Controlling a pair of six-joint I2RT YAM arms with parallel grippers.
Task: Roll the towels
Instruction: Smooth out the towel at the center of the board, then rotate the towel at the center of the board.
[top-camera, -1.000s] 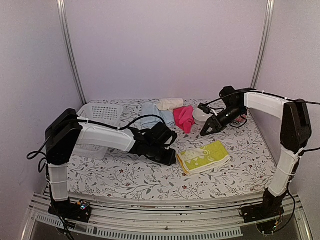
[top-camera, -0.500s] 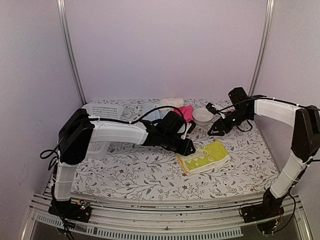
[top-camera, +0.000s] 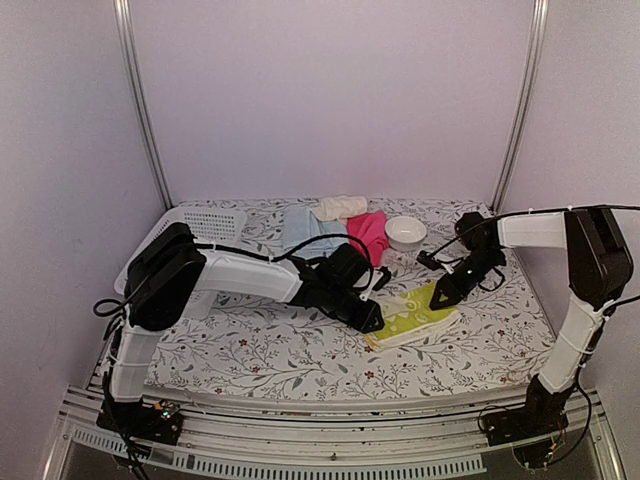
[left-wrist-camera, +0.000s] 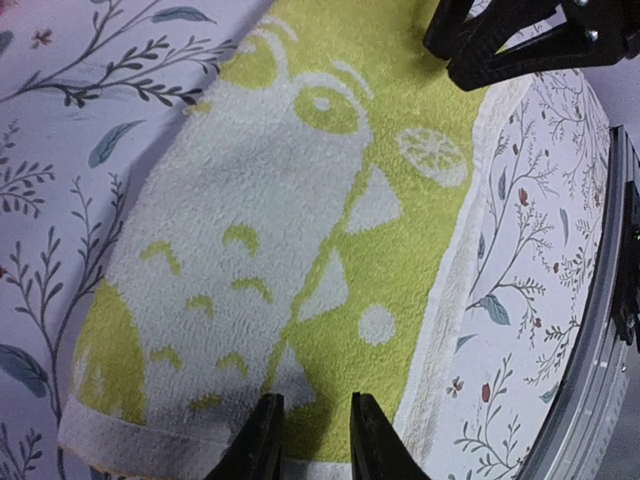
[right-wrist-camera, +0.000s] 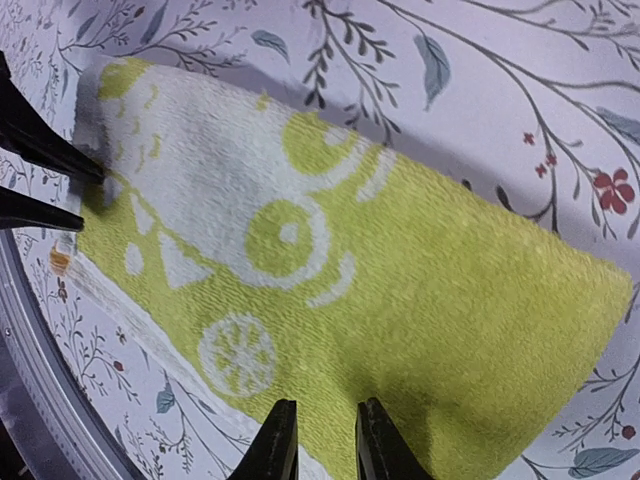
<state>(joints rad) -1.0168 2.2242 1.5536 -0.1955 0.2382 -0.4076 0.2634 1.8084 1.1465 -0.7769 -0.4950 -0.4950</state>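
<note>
Two pincers bracket one towel, and your next move turns on that. The folded yellow-green terry towel with the white pattern (top-camera: 415, 315) lies flat on the floral-print table covering (top-camera: 260, 350), front and right of centre. In the overhead view its long axis runs from near-left to far-right.

Your left gripper (top-camera: 372, 322) sits at the near-left short end with its tips over the white hem. Its jaws are a narrow slit apart, with nothing visibly pinched. Your right gripper (top-camera: 437, 297) sits toward the opposite, far-right end, jaws just as narrow over the cloth. Its wrist view does not show whether they have nipped the terry.

Neither arm is nearer, since each has one end. From that, a roll would likely run along the long axis, from one end toward the other. The hot pink towel (top-camera: 367, 232), light blue towel (top-camera: 303, 232) and cream towel (top-camera: 340, 207) lie bunched at the back, well apart.
</note>
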